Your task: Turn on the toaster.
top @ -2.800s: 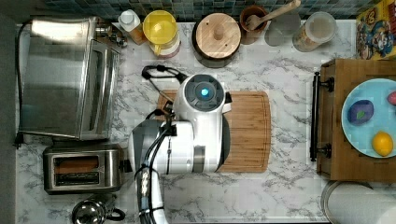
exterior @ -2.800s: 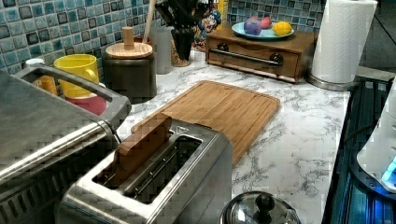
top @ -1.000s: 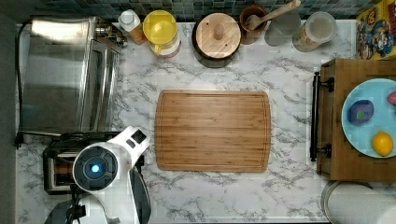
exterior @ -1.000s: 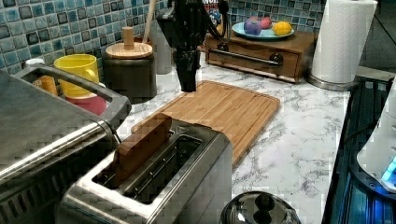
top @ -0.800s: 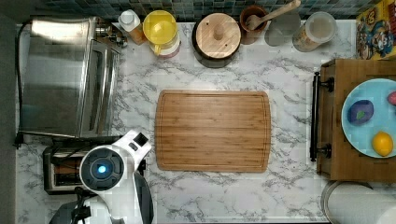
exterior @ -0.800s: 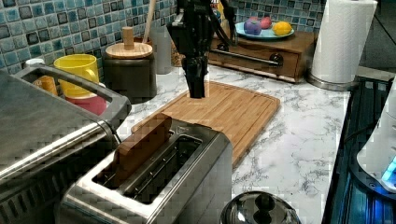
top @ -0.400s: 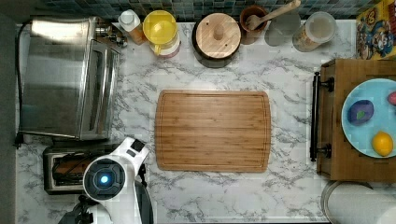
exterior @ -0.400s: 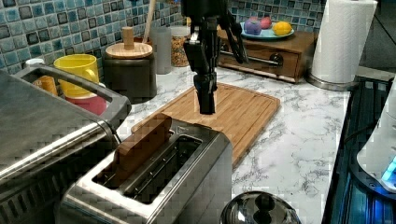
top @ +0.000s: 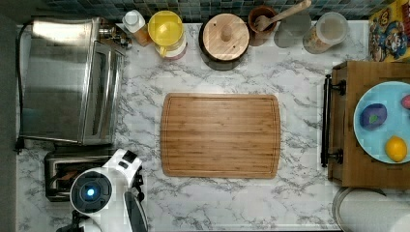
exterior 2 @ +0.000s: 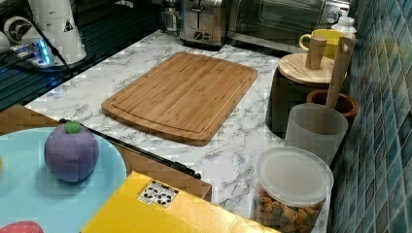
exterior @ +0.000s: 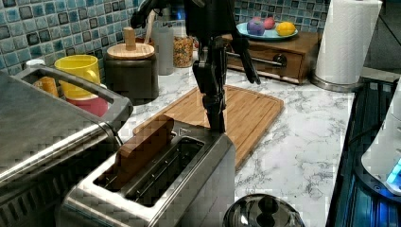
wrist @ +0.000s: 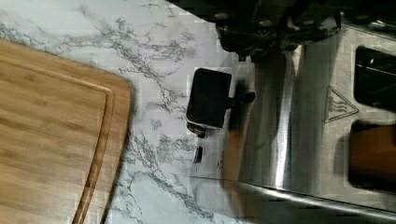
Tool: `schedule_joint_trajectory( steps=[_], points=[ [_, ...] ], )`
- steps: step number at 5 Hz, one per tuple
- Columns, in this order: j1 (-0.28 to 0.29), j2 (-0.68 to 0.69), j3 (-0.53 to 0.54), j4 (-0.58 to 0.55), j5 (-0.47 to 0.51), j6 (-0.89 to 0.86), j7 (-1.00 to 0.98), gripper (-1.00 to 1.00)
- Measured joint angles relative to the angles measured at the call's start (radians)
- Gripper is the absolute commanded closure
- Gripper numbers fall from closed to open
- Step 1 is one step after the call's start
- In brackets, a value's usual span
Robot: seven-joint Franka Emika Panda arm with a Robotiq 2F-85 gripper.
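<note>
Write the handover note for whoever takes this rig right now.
Gripper: at the toaster's lever end, fingers pointing down; nearly shut.
Toaster: at the counter's corner beside the toaster oven, bread standing high in one slot.
Lever knob: black, on the end facing the cutting board; the wrist view shows nothing on it.
Done: arm brought over the lever end.
Left: press the lever down until it latches, probably straight down.

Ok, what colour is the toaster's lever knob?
Black; the lever knob on the brushed-steel toaster shows best in the wrist view.
</note>
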Motion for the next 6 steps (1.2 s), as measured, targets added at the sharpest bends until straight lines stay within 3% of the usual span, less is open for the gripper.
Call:
schedule_joint_trajectory(
  steps=[3, 6],
  points=[
    [-0.057, 0.032, -0.017, 0.002, 0.004, 0.007, 0.11, 1.0],
    [-0.054, 0.162, -0.031, 0.045, 0.005, 0.01, 0.109, 1.0]
  ],
)
